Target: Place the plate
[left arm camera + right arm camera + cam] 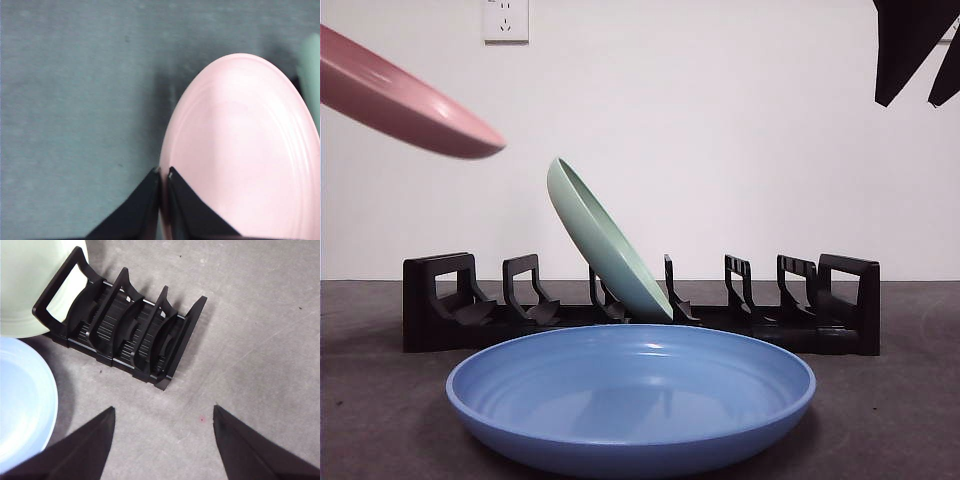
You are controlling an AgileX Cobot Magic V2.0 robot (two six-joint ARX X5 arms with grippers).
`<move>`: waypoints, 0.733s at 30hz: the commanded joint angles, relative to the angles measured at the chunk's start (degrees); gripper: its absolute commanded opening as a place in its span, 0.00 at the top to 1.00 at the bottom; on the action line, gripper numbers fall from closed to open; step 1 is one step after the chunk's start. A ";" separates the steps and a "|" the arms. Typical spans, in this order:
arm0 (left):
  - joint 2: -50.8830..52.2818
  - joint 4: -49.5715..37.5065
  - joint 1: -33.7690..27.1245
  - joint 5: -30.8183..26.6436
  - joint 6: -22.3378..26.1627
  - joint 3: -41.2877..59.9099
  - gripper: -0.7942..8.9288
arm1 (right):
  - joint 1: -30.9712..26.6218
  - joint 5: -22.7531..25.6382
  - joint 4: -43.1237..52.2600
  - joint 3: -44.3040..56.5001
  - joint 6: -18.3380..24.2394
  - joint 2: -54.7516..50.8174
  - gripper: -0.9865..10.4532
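Observation:
My left gripper (163, 172) is shut on the rim of a pink plate (240, 150). In the front view that pink plate (400, 100) hangs tilted in the air at the upper left, above the left end of the black dish rack (440, 300). A green plate (605, 240) leans in a middle slot of the rack. A blue plate (630, 395) lies flat on the table in front of the rack. My right gripper (164, 412) is open and empty, high above the rack's right end (150, 335), and shows as a black tip (915, 45) in the front view.
The dark grey table (900, 420) carries the rack. Empty slots stand at the rack's left and right of the green plate. A white wall with a socket (506, 20) is behind. The green plate (25, 285) and the blue plate (20, 405) also show in the right wrist view.

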State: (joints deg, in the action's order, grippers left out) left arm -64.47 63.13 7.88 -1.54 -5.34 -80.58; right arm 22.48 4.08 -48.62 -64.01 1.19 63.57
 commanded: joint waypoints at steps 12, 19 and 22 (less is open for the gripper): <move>23.17 -8.28 1.22 12.39 -14.34 26.62 0.91 | 0.26 0.00 0.28 -0.81 -0.24 0.33 0.65; 25.14 -14.53 7.08 12.39 -20.83 38.10 0.91 | 0.26 0.00 0.13 -0.81 0.63 0.33 0.65; 24.46 -19.47 10.93 12.31 -24.09 41.77 0.91 | 0.26 0.00 0.02 -0.81 0.74 0.33 0.65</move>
State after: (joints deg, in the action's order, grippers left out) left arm -39.55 45.84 18.00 10.46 -26.20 -38.72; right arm 22.48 4.08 -48.73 -64.01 1.50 63.57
